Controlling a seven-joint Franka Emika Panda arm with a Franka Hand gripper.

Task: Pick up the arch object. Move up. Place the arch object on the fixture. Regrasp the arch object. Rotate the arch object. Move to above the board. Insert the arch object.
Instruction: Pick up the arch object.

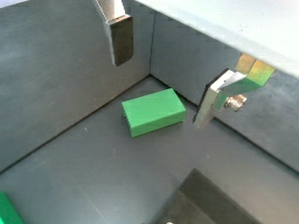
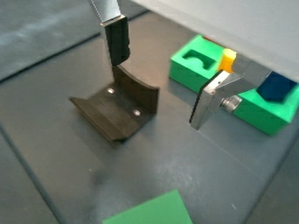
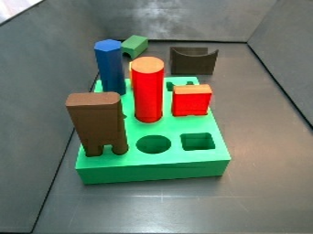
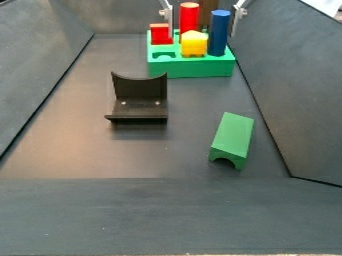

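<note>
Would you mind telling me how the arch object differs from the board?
The arch object is small and duller green; the board is wide and brighter. The arch object lies alone on the floor; the board carries pegs. Both are green. The gripper hangs open above the floor.

The arch object (image 4: 231,138) is seen standing upright on the dark floor (image 4: 94,150), near and to the right. The fixture (image 4: 138,98) stands to its left and farther back, well apart from it. The board (image 4: 194,58) sits at the far end, loaded with red, yellow, blue and brown pieces. The claw is seen at the top of this view.
</note>
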